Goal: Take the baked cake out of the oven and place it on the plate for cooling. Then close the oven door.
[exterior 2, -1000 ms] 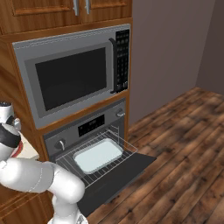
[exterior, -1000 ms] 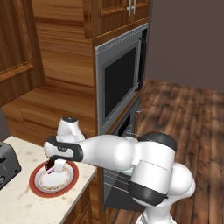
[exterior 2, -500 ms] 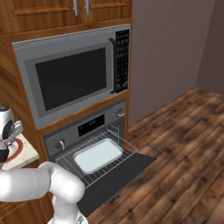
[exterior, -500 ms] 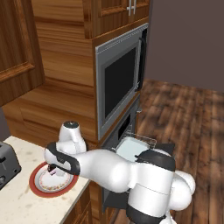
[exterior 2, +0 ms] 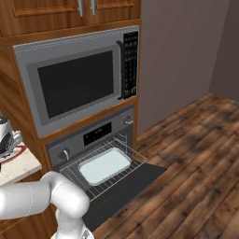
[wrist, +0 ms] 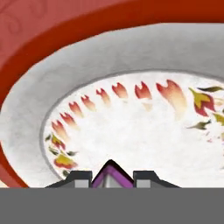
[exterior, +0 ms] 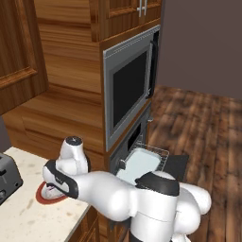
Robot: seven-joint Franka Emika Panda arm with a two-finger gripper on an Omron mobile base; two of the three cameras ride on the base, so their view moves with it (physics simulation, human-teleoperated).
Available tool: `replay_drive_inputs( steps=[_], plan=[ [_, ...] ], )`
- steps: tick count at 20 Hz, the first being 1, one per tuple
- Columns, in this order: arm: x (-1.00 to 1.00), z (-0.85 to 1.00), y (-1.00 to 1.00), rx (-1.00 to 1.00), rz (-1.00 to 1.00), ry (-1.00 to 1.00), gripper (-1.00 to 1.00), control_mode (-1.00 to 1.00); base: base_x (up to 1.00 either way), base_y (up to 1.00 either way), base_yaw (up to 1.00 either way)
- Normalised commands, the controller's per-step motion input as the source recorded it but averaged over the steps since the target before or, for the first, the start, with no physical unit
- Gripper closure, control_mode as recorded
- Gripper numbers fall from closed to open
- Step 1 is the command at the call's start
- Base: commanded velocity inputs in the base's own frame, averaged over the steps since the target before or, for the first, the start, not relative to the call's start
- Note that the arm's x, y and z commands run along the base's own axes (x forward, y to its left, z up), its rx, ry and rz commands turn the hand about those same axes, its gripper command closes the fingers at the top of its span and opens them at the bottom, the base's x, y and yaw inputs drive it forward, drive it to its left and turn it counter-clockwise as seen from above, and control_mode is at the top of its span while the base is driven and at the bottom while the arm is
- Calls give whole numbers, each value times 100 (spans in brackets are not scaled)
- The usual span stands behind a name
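Grasping the cake (wrist: 111,172) with the gripper (wrist: 112,180), both finger tips pressed to its sides at the bottom centre of the hand view. Of the cake, just a small dark-edged peak with a purplish face, poking up between the tips. Directly beyond it, very close, the plate (wrist: 52,65): wide red rim sweeping across the top and left, grey-white band inside that, then the white centre with a ring of red and yellow flecks. Hard to tell whether the cake touches the plate or hangs just above it.

In the left base view, bent low at the lower left over the plate (exterior: 41,197), with the hand covering most of it and a red crescent of rim peeking out on the pale tabletop (exterior: 33,222). Near the plate, at the left edge, a dark toaster (exterior: 8,177). At the left edge of the right base view, a strip of red rim on the corner of the tabletop.

To the right of the tabletop, set in the wood cabinets, the microwave (exterior 2: 79,77) above and the oven (exterior 2: 95,134) below. Oven door (exterior 2: 128,186) dropped fully open, lying flat. Over the door, a wire rack (exterior 2: 128,148) drawn out, carrying a pale tray (exterior 2: 104,165). Well apart from the gripper, all of this.
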Motion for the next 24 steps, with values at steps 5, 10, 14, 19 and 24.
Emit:
replay_drive_inputs(
  steps=[5,10,14,19,24],
  plan=[
    [-1,5,18,0,-13,0,-100,-100,0,0,0],
    [-22,35,0,-1,-14,0,-100,-100,0,0,0],
    [-62,46,0,-3,-15,-6,-100,-100,0,0,0],
    [-92,70,0,0,-18,-3,-100,-100,0,0,0],
    [-62,100,-22,0,-18,0,-100,-100,0,0,0]
  ],
)
